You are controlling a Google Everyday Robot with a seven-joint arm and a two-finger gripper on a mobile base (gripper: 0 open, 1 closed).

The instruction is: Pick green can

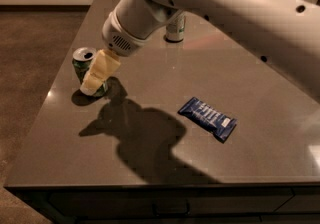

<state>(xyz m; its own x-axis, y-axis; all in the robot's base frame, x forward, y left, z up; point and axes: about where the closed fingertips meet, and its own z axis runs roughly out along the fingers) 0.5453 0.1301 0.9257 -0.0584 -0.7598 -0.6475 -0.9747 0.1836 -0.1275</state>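
Note:
The green can [81, 63] stands upright near the left edge of the dark table [150, 183]; its silver top with the pull-tab opening shows. My gripper [96, 75], cream-coloured at the end of the white arm, is at the can's right side and covers most of its body from this view. I cannot tell whether it touches the can.
A mostly silver-white can with a green band [176, 29] stands at the back, partly behind my arm. A blue snack packet [207, 118] lies flat right of centre. The table's left and front edges are near; the floor [30, 68] lies beyond the left edge.

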